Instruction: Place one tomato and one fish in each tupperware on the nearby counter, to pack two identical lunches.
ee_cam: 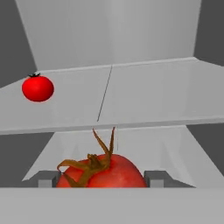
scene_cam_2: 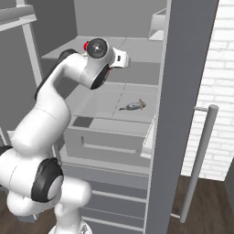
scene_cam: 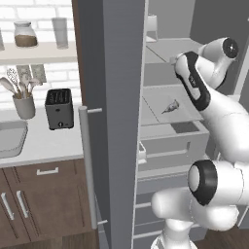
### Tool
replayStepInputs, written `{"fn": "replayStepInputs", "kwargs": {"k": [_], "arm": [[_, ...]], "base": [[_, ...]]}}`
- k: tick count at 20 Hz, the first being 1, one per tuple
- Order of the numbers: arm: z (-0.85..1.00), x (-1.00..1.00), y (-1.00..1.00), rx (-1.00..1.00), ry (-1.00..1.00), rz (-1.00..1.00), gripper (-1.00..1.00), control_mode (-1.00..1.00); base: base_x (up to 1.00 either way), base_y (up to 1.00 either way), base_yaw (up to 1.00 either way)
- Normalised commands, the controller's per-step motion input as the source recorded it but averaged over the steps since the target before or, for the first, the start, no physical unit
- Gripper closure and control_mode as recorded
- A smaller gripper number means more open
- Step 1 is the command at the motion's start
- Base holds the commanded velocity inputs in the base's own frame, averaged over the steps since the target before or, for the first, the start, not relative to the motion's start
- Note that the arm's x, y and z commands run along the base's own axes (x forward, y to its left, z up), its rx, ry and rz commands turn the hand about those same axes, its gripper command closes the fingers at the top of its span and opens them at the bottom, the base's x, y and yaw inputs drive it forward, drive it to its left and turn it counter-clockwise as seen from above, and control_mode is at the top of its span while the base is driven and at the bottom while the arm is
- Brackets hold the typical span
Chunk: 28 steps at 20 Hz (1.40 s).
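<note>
Reaching into the open fridge [scene_cam: 165, 141], past its door [scene_cam: 114, 97]: a fish [scene_cam_2: 133, 105] lies on the shelf below, while the fingers [ee_cam: 100, 179] clamp a tomato [ee_cam: 103, 171]; another tomato [ee_cam: 38, 87] sits on the shelf beyond.

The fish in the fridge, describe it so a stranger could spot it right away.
Look inside the open grey fridge, on the pale middle shelf above the drawer. The small grey fish lies flat there, alone. Unlike the round red tomatoes, it is slim, dull-coloured and tapered.
</note>
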Motion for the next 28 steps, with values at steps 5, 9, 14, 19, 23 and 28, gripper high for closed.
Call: {"fn": "replayStepInputs", "kwargs": {"k": [5, 9, 14, 19, 23, 28], "arm": [[-0.45, -1.0, -0.01, -0.05, 0.0, 0.02, 1.0, -1.0], [-0.77, -1.0, 0.0, -0.1, 0.0, 0.0, 1.0, -1.0], [-0.71, -1.0, 0.05, -0.14, 0.02, 0.0, 1.0, -1.0], [-0.74, -1.0, 0.24, -0.18, 0.03, 0.0, 1.0, -1.0], [-0.3, -0.5, 0.11, -0.09, 0.02, 0.0, 1.0, 1.0], [0.0, 0.0, 0.0, 0.0, 0.0, 0.0, 1.0, 1.0]], "base": [[0.0, 0.0, 0.0], [0.0, 0.0, 0.0], [0.0, 0.0, 0.0], [0.0, 0.0, 0.0], [-0.5, 0.03, 0.01], [-1.0, 0.0, 0.1]]}}
